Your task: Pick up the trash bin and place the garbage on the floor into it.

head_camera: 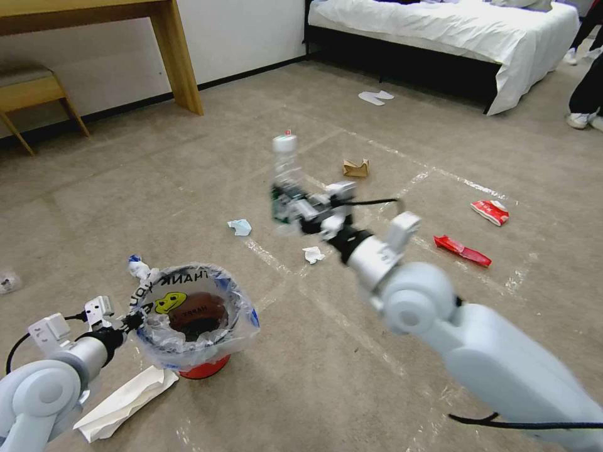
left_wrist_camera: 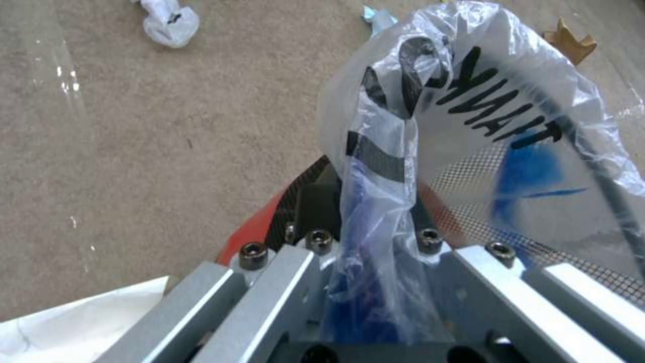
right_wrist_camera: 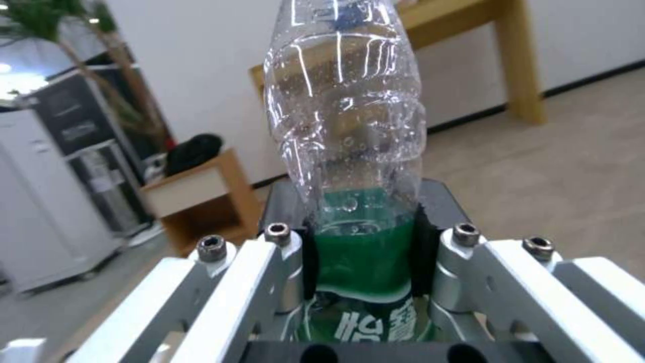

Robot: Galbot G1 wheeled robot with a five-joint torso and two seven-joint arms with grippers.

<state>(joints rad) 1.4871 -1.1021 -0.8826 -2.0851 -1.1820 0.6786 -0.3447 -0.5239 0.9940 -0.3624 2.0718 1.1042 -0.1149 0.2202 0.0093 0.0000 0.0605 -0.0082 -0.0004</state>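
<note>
The trash bin [head_camera: 204,367] is a small red bucket lined with a clear "THANK YOU" bag [head_camera: 188,282], low on the floor [head_camera: 188,176] at my front left. My left gripper [head_camera: 130,321] is shut on its near rim and bag [left_wrist_camera: 470,116], with plastic bunched between the fingers [left_wrist_camera: 366,222]. My right gripper [head_camera: 290,212] is raised over the middle of the carpet, shut on a clear bottle [head_camera: 284,164] at its green label [right_wrist_camera: 363,257]; the bottle stands upright. More garbage lies around: tissues [head_camera: 240,227] [head_camera: 312,254], a brown paper bag [head_camera: 355,167], red wrappers [head_camera: 490,212] [head_camera: 461,250] and folded white paper [head_camera: 125,402].
A crumpled tissue [head_camera: 139,267] lies just behind the bin. A wooden desk leg [head_camera: 179,56] and a stool [head_camera: 31,94] stand at the back left, a bed [head_camera: 452,31] at the back right with white slippers [head_camera: 375,96] before it. A person's legs [head_camera: 587,94] are at the right edge.
</note>
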